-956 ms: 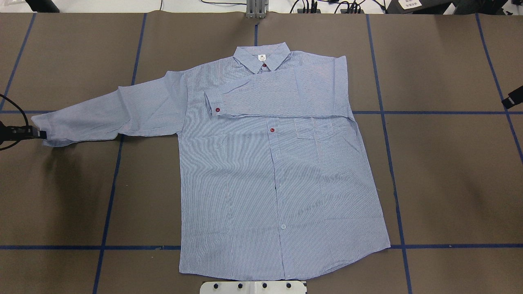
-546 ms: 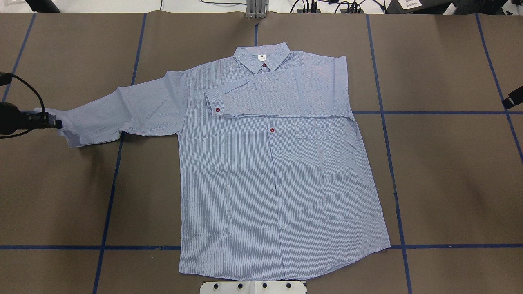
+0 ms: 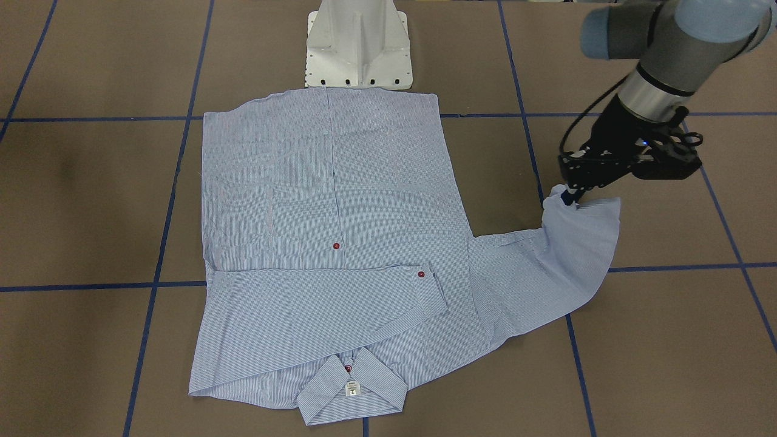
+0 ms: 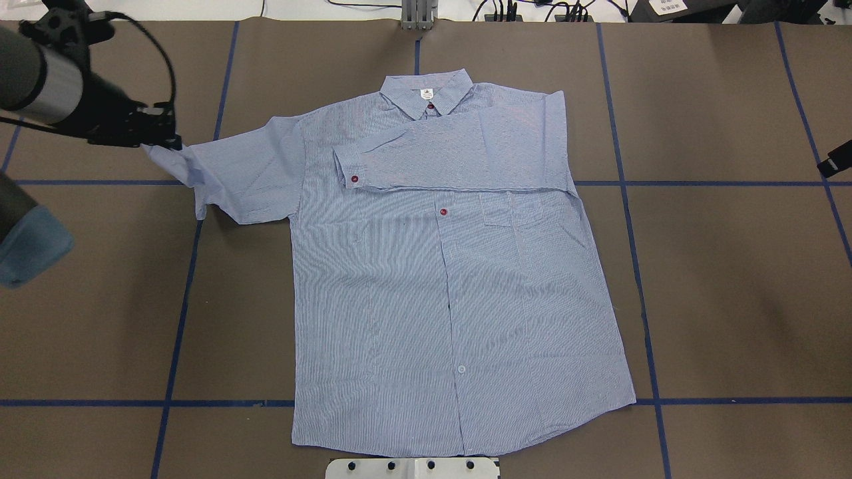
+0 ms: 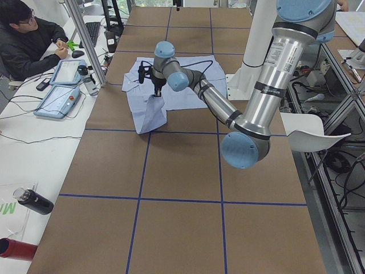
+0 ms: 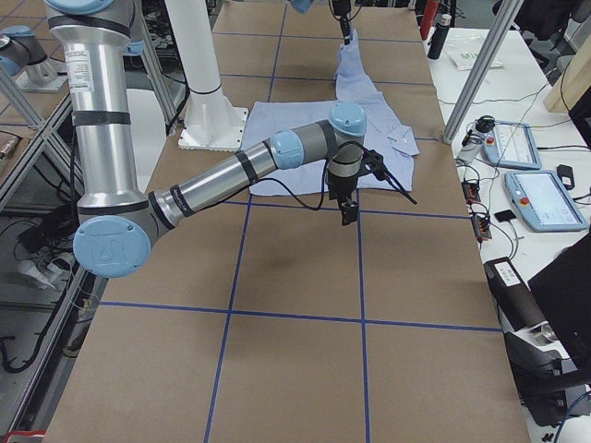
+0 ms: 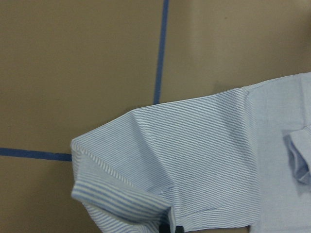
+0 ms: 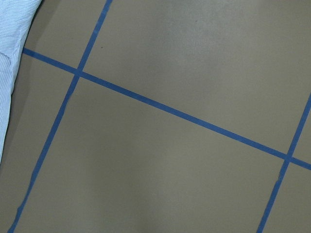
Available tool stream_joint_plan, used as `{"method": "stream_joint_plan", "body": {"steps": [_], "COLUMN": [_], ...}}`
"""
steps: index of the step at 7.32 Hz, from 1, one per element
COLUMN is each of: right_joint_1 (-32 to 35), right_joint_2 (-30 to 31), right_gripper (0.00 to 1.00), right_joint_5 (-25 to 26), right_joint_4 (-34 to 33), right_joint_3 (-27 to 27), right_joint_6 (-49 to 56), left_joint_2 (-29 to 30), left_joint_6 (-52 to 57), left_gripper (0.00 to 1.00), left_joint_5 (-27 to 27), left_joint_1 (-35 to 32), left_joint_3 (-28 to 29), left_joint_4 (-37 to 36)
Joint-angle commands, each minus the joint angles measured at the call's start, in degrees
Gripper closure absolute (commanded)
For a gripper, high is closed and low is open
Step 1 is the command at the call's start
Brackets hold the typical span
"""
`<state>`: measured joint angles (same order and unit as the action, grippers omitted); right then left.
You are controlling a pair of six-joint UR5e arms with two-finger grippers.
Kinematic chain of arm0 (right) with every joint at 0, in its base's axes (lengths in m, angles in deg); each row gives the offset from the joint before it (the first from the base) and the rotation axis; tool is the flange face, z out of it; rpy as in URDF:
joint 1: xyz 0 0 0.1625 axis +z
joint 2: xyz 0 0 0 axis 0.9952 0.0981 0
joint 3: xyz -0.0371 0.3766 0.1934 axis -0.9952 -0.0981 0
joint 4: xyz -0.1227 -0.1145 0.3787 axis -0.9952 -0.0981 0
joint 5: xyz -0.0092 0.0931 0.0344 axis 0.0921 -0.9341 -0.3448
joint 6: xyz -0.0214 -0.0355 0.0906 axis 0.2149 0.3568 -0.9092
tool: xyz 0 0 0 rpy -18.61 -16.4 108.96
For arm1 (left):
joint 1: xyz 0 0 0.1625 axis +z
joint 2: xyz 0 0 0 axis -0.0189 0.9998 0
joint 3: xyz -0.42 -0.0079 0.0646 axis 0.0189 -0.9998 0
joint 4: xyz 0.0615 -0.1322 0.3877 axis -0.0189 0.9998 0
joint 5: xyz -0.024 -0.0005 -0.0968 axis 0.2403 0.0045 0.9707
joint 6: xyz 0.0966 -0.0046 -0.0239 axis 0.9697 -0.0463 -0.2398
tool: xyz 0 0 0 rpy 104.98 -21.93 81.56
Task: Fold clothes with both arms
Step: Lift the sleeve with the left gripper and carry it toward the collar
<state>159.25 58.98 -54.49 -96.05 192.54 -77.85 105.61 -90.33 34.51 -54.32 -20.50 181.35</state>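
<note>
One striped shirt [image 4: 452, 286] lies flat on the brown table [image 4: 732, 299], hem nearest the pedestal [image 4: 413, 468]. Farther out, the left gripper [image 4: 173, 142] pinches its raised sleeve cuff [image 4: 163, 158]; the right gripper [image 4: 835, 161] hangs well aside, jaw state indiscernible.

A small white label [image 3: 351, 388] is being shown inside the collar of the light blue, finely white-striped button-up shirt [image 3: 328, 182], at 6 o'clock in the front-facing view. A dark mark resembling "2" is being made out on it; the finer print above cannot be read. Green lettering, possibly "M", is being cut off on a white sheet [image 5: 8, 208] at 8 o'clock in the left-side view.
</note>
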Motion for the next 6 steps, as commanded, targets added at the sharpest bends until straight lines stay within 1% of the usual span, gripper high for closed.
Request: {"method": "stream_joint_plan", "body": {"steps": [1, 3, 4, 5, 6], "right_joint_1": [0.0, 0.0, 0.0, 0.0, 0.0], "right_joint_2": [0.0, 0.0, 0.0, 0.0, 0.0], "right_gripper": [0.0, 0.0, 0.0, 0.0, 0.0], "right_joint_5": [0.0, 0.0, 0.0, 0.0, 0.0], "right_joint_4": [0.0, 0.0, 0.0, 0.0, 0.0], "right_joint_3": [-0.12, -0.12, -0.12, -0.12, -0.12], "right_joint_6": [0.0, 0.0, -0.09, -0.09, -0.09], "left_joint_2": [12.6, 23.33, 28.42, 31.96, 32.86], "left_joint_6": [-9.64, -12.31, -12.32, -12.32, -12.76], "left_gripper": [1.0, 1.0, 1.0, 1.0, 1.0], "left_joint_5": [-0.57, -2.58, -2.59, -2.59, -2.59], "left_joint_1": [6.63, 8.32, 8.41, 8.41, 8.41], "left_joint_3": [2.89, 12.45, 18.5, 22.82, 23.22], "left_joint_4": [-5.99, -5.99, -5.9, -5.99, -5.99]}}
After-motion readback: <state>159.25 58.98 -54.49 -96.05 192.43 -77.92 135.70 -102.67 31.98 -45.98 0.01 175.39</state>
